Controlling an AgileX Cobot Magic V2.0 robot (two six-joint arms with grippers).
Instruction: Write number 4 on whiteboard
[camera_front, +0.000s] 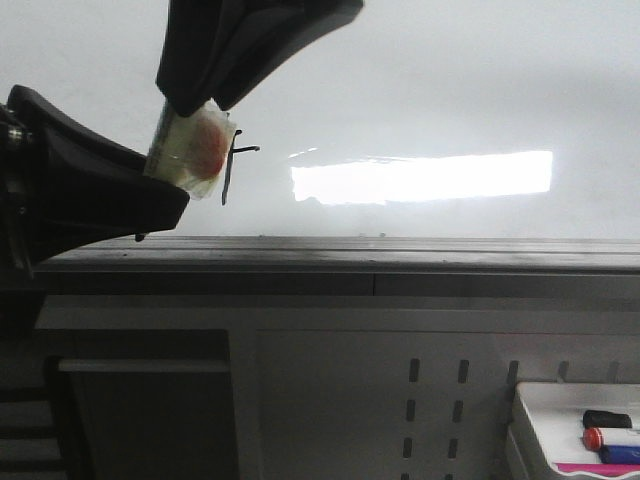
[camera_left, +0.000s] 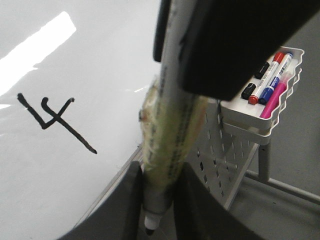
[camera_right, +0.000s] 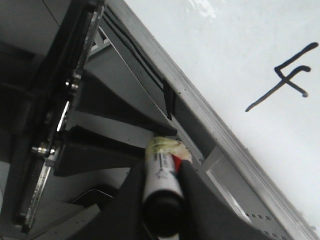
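The whiteboard is glossy white with a bright glare strip. A black handwritten number 4 stands on it; it also shows in the right wrist view. In the front view the number 4 is partly hidden behind the grippers. A marker pen wrapped in yellowish tape is held by both grippers. My left gripper is shut on it near the tip, which points down past the fingers. My right gripper is shut on its black rear end. In the front view the left gripper comes from the left, the right gripper from above.
A grey metal ledge runs along the board's lower edge. A small white tray with several markers hangs at the lower right on a perforated panel; the tray also shows in the left wrist view.
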